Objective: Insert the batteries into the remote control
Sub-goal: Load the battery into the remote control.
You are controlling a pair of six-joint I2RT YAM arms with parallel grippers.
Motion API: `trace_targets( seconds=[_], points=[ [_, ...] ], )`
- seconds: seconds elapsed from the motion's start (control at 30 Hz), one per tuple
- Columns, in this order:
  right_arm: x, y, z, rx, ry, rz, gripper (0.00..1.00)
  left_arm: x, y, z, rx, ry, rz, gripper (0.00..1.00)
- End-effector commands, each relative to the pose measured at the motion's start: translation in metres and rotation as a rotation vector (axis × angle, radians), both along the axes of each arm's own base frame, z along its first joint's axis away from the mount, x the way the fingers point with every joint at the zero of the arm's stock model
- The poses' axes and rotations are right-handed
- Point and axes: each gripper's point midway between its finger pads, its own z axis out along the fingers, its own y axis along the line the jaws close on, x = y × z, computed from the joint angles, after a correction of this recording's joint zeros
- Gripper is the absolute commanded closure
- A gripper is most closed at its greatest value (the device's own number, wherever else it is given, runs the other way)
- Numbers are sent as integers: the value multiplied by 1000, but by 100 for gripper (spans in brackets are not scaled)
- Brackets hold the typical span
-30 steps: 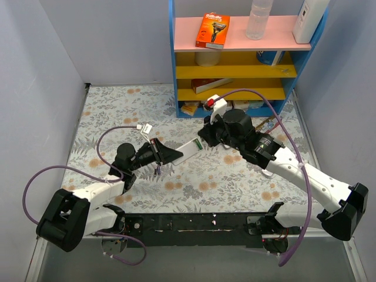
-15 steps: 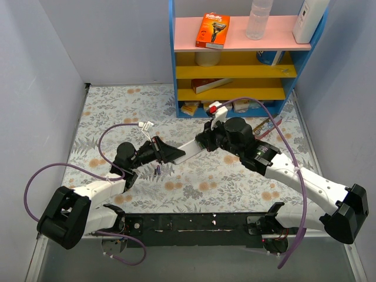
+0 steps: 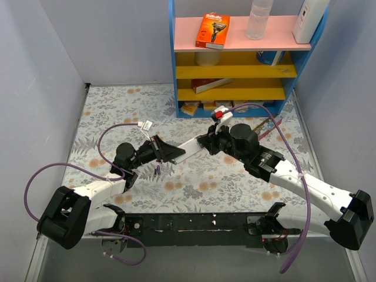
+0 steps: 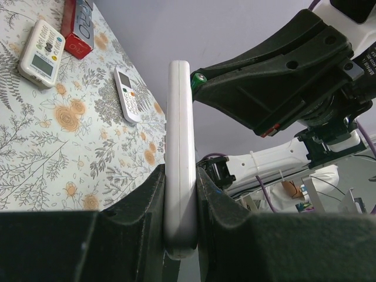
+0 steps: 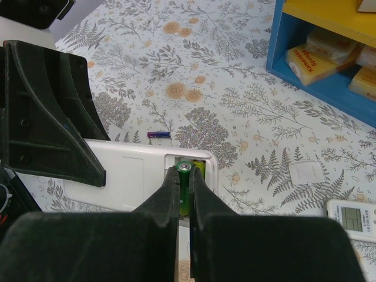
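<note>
My left gripper [image 3: 171,154] is shut on the near end of the slim white remote control [image 3: 189,146] and holds it on edge above the table; the left wrist view shows it clamped between both fingers [image 4: 179,170]. Its plain back faces my right gripper [image 5: 185,171], with the battery compartment [image 5: 202,166] open and one green battery lying inside. My right gripper is shut on a green battery [image 5: 186,182], its tip at the compartment opening. A loose purple-blue battery [image 5: 159,134] lies on the table beyond the remote, and also shows in the top view [image 3: 157,170].
A small white square cover [image 5: 305,173] lies on the floral table. A rounded white remote [image 4: 41,50], a white remote with greenish buttons [image 4: 129,94] and a red box [image 4: 79,26] lie further off. A blue shelf [image 3: 235,64] stands at the back.
My right arm has shifted right and turned at the wrist, its fingers staying at the remote's far end. The left gripper and the remote have barely moved.
</note>
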Motion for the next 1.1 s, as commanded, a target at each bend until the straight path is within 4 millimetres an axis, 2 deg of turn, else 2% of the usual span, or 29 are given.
trace_targets(
  seconds=[0.0,0.17,0.33,0.4,0.63,0.73,0.8,0.83,0.9,0.97,1.03,1.07],
  points=[
    [1,1,5,12,-21,8,91,-3,-1,34,-72,-102,-13,100],
    [2,2,5,-3,-20,7,81,-6,-4,34,-71,-104,-31,100],
    [6,5,18,2,-44,13,72,-7,-4,31,-68,-96,-35,100],
    [4,2,13,-26,-31,13,71,-8,-4,29,-64,-89,-34,100],
    [4,0,30,-31,-65,21,62,-9,-5,23,-52,-69,-42,100],
    [1,-2,49,-40,-108,43,57,-10,-5,22,-45,-66,-53,100],
    [-4,-1,68,-57,-169,96,53,-10,-6,21,-40,-61,-57,100],
    [-7,-2,66,-86,-164,118,53,-10,-6,20,-37,-60,-62,100],
    [-14,-1,80,-111,-213,183,48,-12,-7,21,-36,-64,-72,100],
    [-21,-2,76,-165,-217,238,46,-12,-7,21,-32,-64,-78,100],
    [-27,1,82,-213,-272,324,44,-13,-8,22,-27,-70,-87,100],
    [-32,-2,74,-252,-255,354,44,-13,-8,21,-22,-66,-91,100]
  ],
)
